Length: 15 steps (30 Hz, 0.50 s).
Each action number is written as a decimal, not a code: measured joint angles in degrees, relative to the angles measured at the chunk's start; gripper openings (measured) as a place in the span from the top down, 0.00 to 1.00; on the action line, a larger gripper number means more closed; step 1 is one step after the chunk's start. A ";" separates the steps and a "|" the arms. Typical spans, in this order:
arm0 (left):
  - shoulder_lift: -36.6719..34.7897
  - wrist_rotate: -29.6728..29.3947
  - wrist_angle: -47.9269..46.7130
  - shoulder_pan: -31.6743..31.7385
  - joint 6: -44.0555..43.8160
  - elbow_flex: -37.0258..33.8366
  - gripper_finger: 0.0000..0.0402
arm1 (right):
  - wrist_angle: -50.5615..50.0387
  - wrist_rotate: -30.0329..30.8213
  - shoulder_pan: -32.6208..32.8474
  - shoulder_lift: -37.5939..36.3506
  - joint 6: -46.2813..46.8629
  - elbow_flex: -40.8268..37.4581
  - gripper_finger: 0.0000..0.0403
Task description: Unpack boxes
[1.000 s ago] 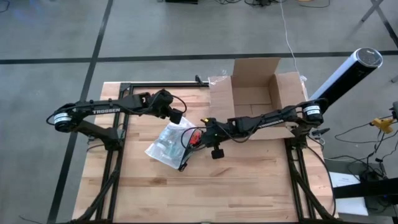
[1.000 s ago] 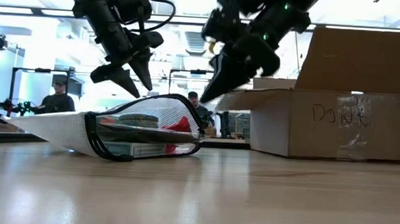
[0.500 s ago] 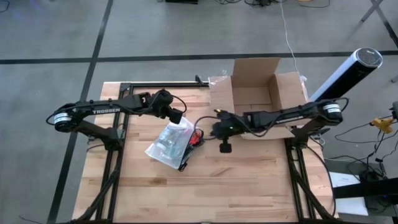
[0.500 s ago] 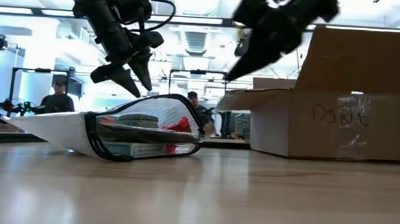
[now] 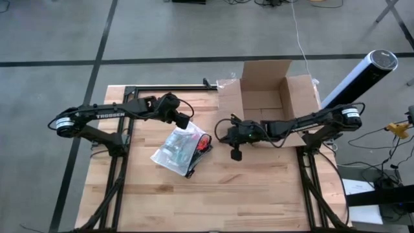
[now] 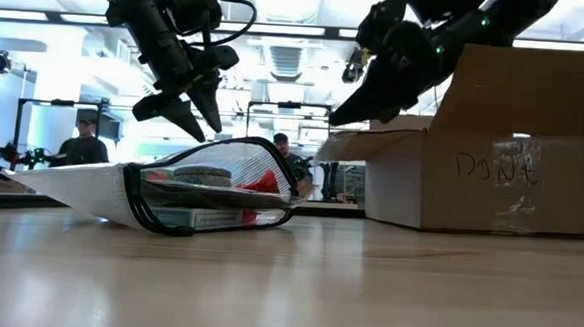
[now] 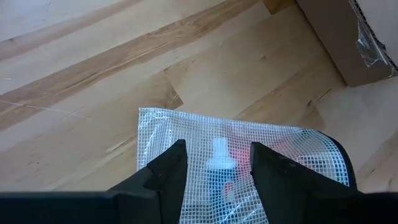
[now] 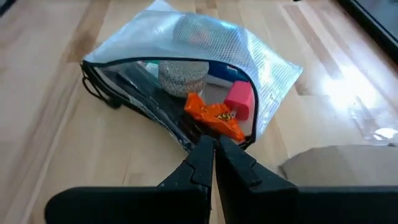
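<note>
At the desk's far right corner sits the box [image 5: 268, 97], flaps up, opening skyward, long axis along the far edge, looking empty. Mesh pouch [image 5: 180, 149] lies mid-desk, mouth facing the box, snacks showing. Left pincer [image 6: 179, 113] hovers just above the pouch, fingers apart, holding nothing. Right pincer [image 5: 218, 131] sits between pouch and box, fingers together, empty. Risks: the left one clamping mesh only and sliding the pouch; contents spilling from the open mouth; the right arm bumping the near flap.

A pale wooden table [image 5: 259, 188] carries the open cardboard box [image 5: 266, 97] and a mesh pouch [image 5: 178, 150]
</note>
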 joint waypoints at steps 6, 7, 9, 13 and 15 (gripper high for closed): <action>0.00 0.04 -0.07 0.00 -0.45 -0.01 0.61 | 4.42 -3.97 0.35 5.31 2.34 0.00 1.00; 0.00 0.02 -0.11 0.00 -0.48 0.00 0.61 | 5.30 -4.07 0.43 6.13 2.71 0.00 1.00; 0.00 0.04 -0.14 0.00 -0.55 0.00 0.61 | 6.63 -4.20 0.81 7.68 2.84 0.05 1.00; 0.00 0.37 -0.28 0.00 -0.59 -0.02 0.61 | 7.30 -5.71 1.69 9.90 2.86 0.91 1.00; 0.00 0.37 -0.30 0.00 -0.59 0.00 0.61 | 7.47 -5.90 2.16 10.82 2.82 1.31 1.00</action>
